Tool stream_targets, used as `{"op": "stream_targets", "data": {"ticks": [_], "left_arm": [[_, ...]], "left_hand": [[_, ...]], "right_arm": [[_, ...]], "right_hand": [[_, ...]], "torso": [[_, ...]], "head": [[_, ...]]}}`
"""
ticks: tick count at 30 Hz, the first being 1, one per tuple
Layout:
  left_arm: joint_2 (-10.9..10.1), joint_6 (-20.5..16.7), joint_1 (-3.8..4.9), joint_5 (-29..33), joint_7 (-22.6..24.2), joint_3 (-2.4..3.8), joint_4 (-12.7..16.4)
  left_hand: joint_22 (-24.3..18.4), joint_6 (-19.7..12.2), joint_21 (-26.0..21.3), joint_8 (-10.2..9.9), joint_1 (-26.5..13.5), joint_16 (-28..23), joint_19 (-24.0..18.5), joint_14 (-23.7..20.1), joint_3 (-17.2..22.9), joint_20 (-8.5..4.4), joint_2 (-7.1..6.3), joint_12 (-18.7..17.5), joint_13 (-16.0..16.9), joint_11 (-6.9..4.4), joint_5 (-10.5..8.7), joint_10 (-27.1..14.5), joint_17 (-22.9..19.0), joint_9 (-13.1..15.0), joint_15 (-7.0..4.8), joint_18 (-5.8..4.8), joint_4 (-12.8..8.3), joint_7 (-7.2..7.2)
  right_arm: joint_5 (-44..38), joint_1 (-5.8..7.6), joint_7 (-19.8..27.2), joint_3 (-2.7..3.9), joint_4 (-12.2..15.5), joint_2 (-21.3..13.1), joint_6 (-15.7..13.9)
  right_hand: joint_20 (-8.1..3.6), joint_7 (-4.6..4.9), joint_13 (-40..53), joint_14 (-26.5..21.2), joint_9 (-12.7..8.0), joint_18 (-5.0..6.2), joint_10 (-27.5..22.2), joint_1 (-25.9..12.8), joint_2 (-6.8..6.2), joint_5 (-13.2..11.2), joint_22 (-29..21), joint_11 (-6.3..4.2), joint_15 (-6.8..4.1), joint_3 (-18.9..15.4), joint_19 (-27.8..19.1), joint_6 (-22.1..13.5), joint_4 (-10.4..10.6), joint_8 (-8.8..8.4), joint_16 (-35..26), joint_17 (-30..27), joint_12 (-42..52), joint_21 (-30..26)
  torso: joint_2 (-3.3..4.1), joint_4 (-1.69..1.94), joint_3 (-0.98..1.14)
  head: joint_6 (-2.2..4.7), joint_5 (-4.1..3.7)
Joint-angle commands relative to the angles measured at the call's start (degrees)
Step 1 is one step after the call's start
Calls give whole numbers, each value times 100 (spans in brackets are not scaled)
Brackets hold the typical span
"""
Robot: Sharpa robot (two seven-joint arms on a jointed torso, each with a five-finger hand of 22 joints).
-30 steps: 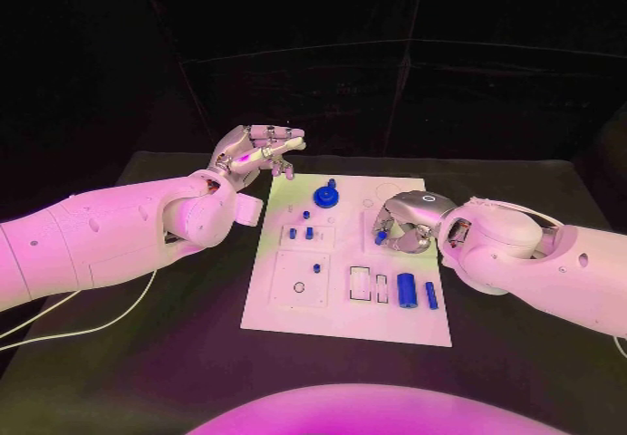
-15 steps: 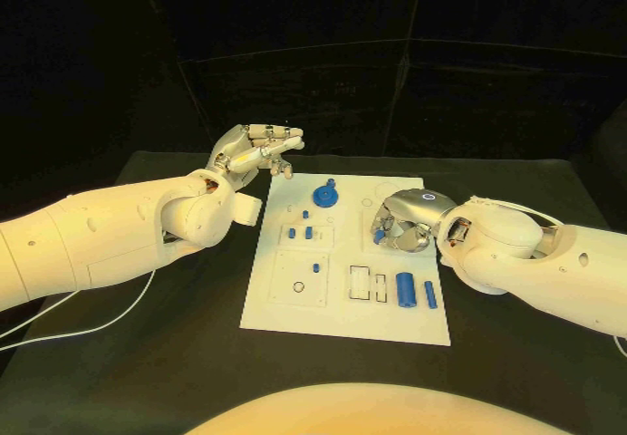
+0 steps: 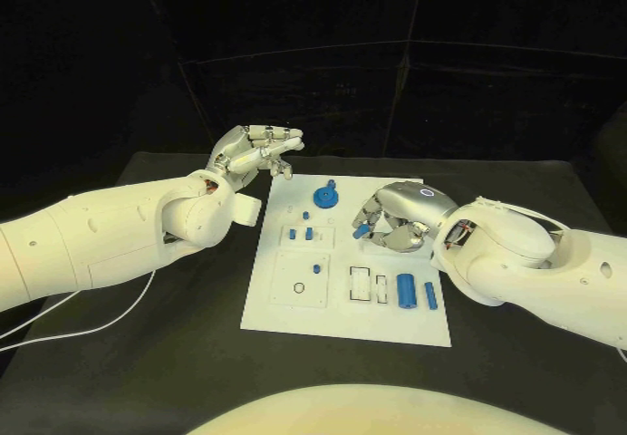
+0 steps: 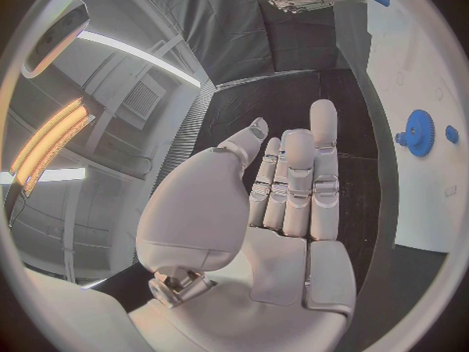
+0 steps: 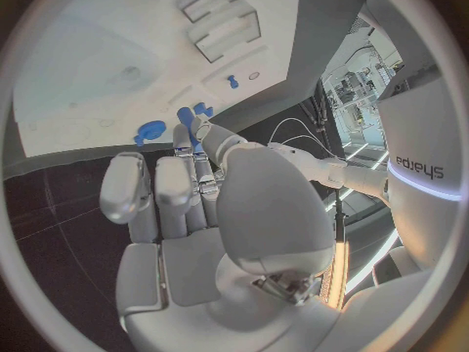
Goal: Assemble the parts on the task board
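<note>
Task board (image 3: 342, 313), a white plate, lies in the middle of the black table (image 3: 157, 362), its long side running near to far. Blue parts sit on it: a gear-shaped piece (image 3: 325, 195) stands near the far end, with a small round peg (image 3: 304, 215) just beside it on the near-left side. A pair of short pegs (image 3: 301, 233) stands in a recessed square to the left of centre, and one small peg (image 3: 316, 268) stands in the larger square nearer the robot. Toward the near-right part of the board, two blue cylinders (image 3: 417, 291) lie side by side, just right of two empty rectangular slots (image 3: 367, 284).

Right hand (image 3: 392, 217) hovers over the right-hand side of the board, just right of the gear, palm down with its fingers curled under. In the right wrist view the fingers (image 5: 186, 180) are bent, two of them curled in towards the palm, and I see a small blue piece at their tips; this hand holds it.

Left hand (image 3: 255, 149) is raised beyond the board's far-left corner, over the table. In the left wrist view its fingers (image 4: 293, 180) are stretched out side by side with the thumb apart, released and holding nothing.
</note>
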Motion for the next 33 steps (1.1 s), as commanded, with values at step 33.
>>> {"op": "stream_targets", "data": {"ticks": [33], "left_arm": [[76, 56, 9, 14, 51, 5, -33]], "left_hand": [[-6, -12, -36, 35, 37, -36, -45, -57, -32, 12, 15, 18, -4, 0, -2, -25, -4, -6, 2, 77, 8, 29]], "right_arm": [[557, -249, 538, -537, -681, 1578, 403]], "right_hand": [[8, 47, -11, 64, 3, -40, 5, -54, 26, 7, -30, 40, -10, 70, 11, -2, 30, -37, 31, -40, -118, 4]], "torso": [[0, 0, -2]], "head": [[-140, 256]]}}
